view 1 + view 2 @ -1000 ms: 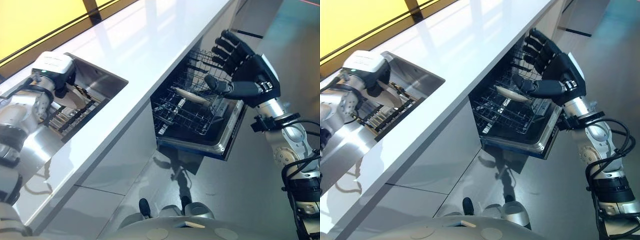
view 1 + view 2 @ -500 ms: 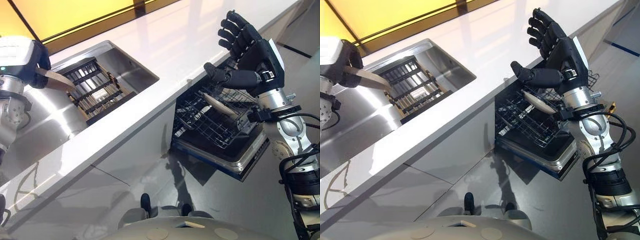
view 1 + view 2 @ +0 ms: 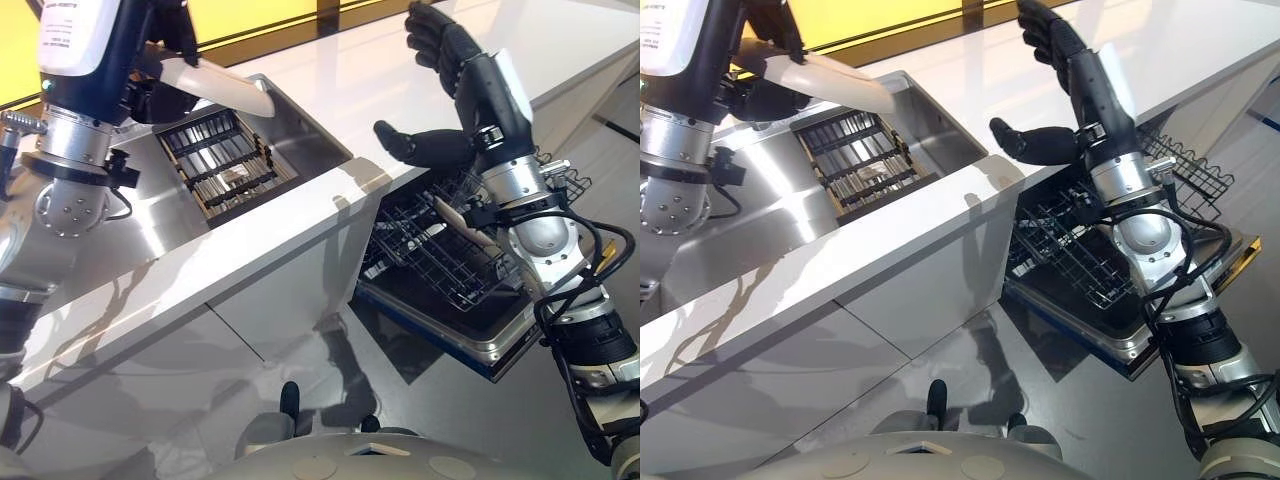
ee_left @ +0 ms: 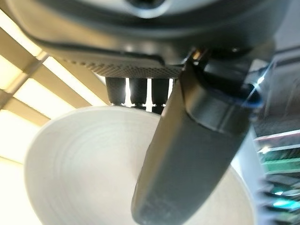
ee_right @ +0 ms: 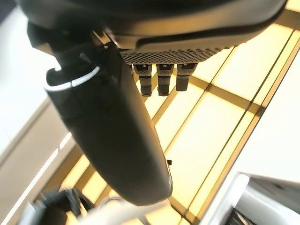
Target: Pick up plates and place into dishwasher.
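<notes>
I have the pale plate point(image 3: 215, 85) pinched at its rim in my left robot hand point(image 3: 160, 75), thumb across its face, lifted above the sink point(image 3: 300, 135). It looks stiff, glossy and breakable, so a firm rim hold suits. My right robot hand point(image 3: 455, 75) hangs spread and empty above the dishwasher rack point(image 3: 440, 265).

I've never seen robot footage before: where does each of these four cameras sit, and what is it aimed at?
Left eye view: on the head, looking down at the sink, counter and dishwasher rack; both arms show.
Right eye view: beside it, same scene.
Left wrist view: along the left robot hand, pinching a plate.
Right wrist view: along the right robot hand, open, holding nothing.
Both eye views share the plate and both hands.
</notes>
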Controlling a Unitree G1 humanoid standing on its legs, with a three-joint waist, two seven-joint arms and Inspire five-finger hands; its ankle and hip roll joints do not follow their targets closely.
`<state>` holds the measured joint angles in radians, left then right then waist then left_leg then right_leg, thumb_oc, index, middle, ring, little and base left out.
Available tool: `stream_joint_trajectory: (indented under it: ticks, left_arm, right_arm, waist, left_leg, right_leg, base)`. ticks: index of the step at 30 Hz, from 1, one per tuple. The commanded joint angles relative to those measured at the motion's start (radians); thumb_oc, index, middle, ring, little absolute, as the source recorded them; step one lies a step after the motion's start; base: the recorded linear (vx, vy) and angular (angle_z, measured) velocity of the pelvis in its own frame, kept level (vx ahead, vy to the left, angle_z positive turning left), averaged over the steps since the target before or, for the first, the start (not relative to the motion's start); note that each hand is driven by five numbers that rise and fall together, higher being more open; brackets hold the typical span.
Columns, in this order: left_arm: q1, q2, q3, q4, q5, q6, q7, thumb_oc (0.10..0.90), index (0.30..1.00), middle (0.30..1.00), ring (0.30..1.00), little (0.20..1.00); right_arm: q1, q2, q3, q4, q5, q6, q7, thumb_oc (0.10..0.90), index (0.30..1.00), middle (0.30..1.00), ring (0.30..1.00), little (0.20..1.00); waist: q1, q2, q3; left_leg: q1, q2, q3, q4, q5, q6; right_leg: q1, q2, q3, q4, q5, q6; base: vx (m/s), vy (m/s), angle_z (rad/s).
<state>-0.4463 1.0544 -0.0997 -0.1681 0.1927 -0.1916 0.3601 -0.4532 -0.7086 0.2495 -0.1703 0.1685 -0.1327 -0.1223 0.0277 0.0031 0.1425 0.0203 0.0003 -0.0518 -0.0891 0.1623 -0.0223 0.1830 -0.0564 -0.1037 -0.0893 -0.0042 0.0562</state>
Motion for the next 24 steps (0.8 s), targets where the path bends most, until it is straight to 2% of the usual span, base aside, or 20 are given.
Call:
stream_joint_trajectory:
  ticks: [1, 2, 7, 17, 18, 19, 20, 21, 22, 23, 24]
  left_arm:
    - [-0.104, -0.028, 0.093, 0.028, -0.116, -0.009, 0.01, 0.1, 0.3, 0.3, 0.3, 0.2]
    - [-0.104, -0.063, 0.076, 0.003, -0.177, -0.023, -0.035, 0.1, 0.3, 0.3, 0.3, 0.2]
    - [-0.1, -0.121, 0.051, -0.05, -0.275, -0.031, -0.126, 0.1, 0.3, 0.3, 0.3, 0.2]
    - [-0.11, -0.205, -0.01, -0.093, -0.413, -0.033, -0.234, 0.1, 0.3, 0.3, 0.3, 0.2]
    - [-0.108, -0.226, -0.024, -0.101, -0.442, -0.027, -0.258, 0.1, 0.3, 0.3, 0.3, 0.2]
    - [-0.107, -0.241, -0.033, -0.108, -0.459, -0.019, -0.273, 0.1, 0.3, 0.3, 0.3, 0.2]
    - [-0.105, -0.255, -0.044, -0.11, -0.479, -0.017, -0.294, 0.1, 0.3, 0.3, 0.3, 0.2]
    - [-0.102, -0.27, -0.055, -0.119, -0.488, -0.011, -0.302, 0.1, 0.3, 0.3, 0.3, 0.2]
    - [-0.1, -0.282, -0.063, -0.121, -0.495, -0.009, -0.314, 0.1, 0.3, 0.3, 0.3, 0.2]
    - [-0.1, -0.291, -0.071, -0.12, -0.502, -0.009, -0.325, 0.1, 0.3, 0.3, 0.3, 0.2]
    - [-0.1, -0.299, -0.077, -0.12, -0.517, -0.01, -0.332, 0.1, 0.3, 0.3, 0.3, 0.2]
  right_arm:
    - [-0.139, 0.018, 0.009, -0.006, -0.05, -0.052, -0.063, 0.8, 0.9, 0.9, 0.9, 0.9]
    - [-0.155, 0.03, 0.035, 0.005, -0.075, -0.046, -0.07, 0.8, 0.9, 0.9, 0.9, 0.9]
    - [-0.182, 0.056, 0.081, 0.011, -0.118, -0.023, -0.063, 0.8, 0.9, 0.9, 0.9, 0.9]
    - [-0.205, 0.117, 0.144, 0.028, -0.137, 0.013, -0.089, 0.8, 0.9, 0.9, 0.9, 0.9]
    - [-0.203, 0.13, 0.146, 0.03, -0.139, 0.014, -0.104, 0.424, 0.578, 0.578, 0.578, 0.524]
    - [-0.2, 0.14, 0.147, 0.032, -0.145, 0.018, -0.111, 0.328, 0.495, 0.495, 0.495, 0.428]
    - [-0.199, 0.148, 0.149, 0.035, -0.146, 0.022, -0.121, 0.309, 0.479, 0.479, 0.479, 0.409]
    - [-0.198, 0.156, 0.149, 0.037, -0.15, 0.024, -0.129, 0.248, 0.427, 0.427, 0.427, 0.348]
    - [-0.195, 0.162, 0.149, 0.04, -0.154, 0.024, -0.132, 0.245, 0.425, 0.425, 0.425, 0.345]
    - [-0.195, 0.165, 0.15, 0.042, -0.153, 0.027, -0.138, 0.119, 0.316, 0.316, 0.316, 0.219]
    - [-0.194, 0.168, 0.149, 0.045, -0.152, 0.028, -0.141, 0.1, 0.3, 0.3, 0.3, 0.2]
  waist:
    - [0.023, 0.001, -0.139]
    - [0.033, -0.002, -0.139]
    - [0.048, -0.002, -0.136]
    - [0.059, -0.001, -0.127]
    - [0.059, -0.001, -0.126]
    - [0.059, 0.0, -0.125]
    - [0.059, 0.001, -0.124]
    - [0.058, 0.001, -0.122]
    - [0.058, 0.002, -0.121]
    - [0.057, 0.002, -0.12]
    - [0.057, 0.003, -0.119]
  left_leg:
    - [0.095, -0.042, 0.03, 0.003, -0.143, 0.022]
    - [0.094, -0.043, 0.022, 0.003, -0.141, 0.021]
    - [0.089, -0.045, 0.005, 0.002, -0.137, 0.019]
    - [0.086, -0.043, -0.006, 0.002, -0.134, 0.018]
    - [0.087, -0.043, -0.006, 0.002, -0.133, 0.018]
    - [0.087, -0.043, -0.006, 0.002, -0.134, 0.019]
    - [0.088, -0.042, -0.005, 0.002, -0.133, 0.018]
    - [0.088, -0.043, -0.006, 0.002, -0.134, 0.019]
    - [0.089, -0.043, -0.006, 0.002, -0.133, 0.019]
    - [0.089, -0.042, -0.006, 0.002, -0.133, 0.019]
    - [0.089, -0.043, -0.006, 0.002, -0.134, 0.019]
  right_leg:
    - [-0.065, 0.031, -0.026, 0.041, 0.029, 0.002]
    - [-0.062, 0.031, -0.031, 0.041, 0.027, 0.001]
    - [-0.058, 0.029, -0.048, 0.041, 0.024, 0.001]
    - [-0.054, 0.029, -0.062, 0.044, 0.018, -0.004]
    - [-0.053, 0.029, -0.063, 0.043, 0.018, -0.004]
    - [-0.053, 0.029, -0.063, 0.043, 0.018, -0.004]
    - [-0.053, 0.029, -0.064, 0.043, 0.018, -0.005]
    - [-0.052, 0.03, -0.064, 0.042, 0.018, -0.005]
    - [-0.051, 0.03, -0.064, 0.042, 0.018, -0.005]
    - [-0.051, 0.03, -0.064, 0.042, 0.018, -0.005]
    - [-0.05, 0.03, -0.064, 0.042, 0.018, -0.006]
  base:
    - [-0.02, -0.045, 0.19]
    - [-0.01, -0.045, 0.19]
    - [-0.01, -0.038, 0.16]
    - [0.0, -0.015, 0.15]
    - [0.01, -0.008, 0.04]
    - [0.0, 0.0, 0.0]
    - [0.0, 0.0, 0.0]
    - [0.0, 0.0, 0.0]
    - [0.0, 0.0, 0.0]
    - [0.0, 0.0, 0.0]
    - [0.0, 0.0, 0.0]
